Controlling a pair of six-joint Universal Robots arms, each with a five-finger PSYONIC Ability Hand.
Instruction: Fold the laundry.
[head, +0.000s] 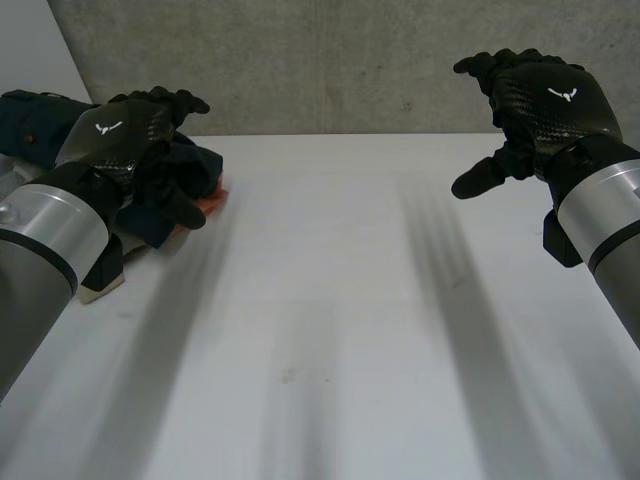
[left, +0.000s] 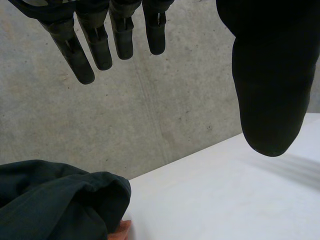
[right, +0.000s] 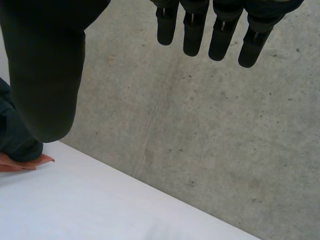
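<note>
A heap of dark navy laundry (head: 185, 175) lies at the table's far left, with an orange piece (head: 210, 203) showing under it. My left hand (head: 135, 135) hovers over this heap, fingers straight and holding nothing. In the left wrist view the dark cloth (left: 55, 205) lies below the straight fingers (left: 100, 42) and thumb, apart from them. My right hand (head: 535, 105) floats above the table's far right, open and empty. The right wrist view has its fingers (right: 220, 30) spread, with the dark cloth (right: 15, 135) and orange cloth (right: 22, 162) far off beside the thumb.
The white table (head: 330, 330) stretches bare across the middle and front. A grey concrete wall (head: 330, 60) stands right behind its far edge. A pale piece of cloth (head: 100, 285) pokes out under my left forearm.
</note>
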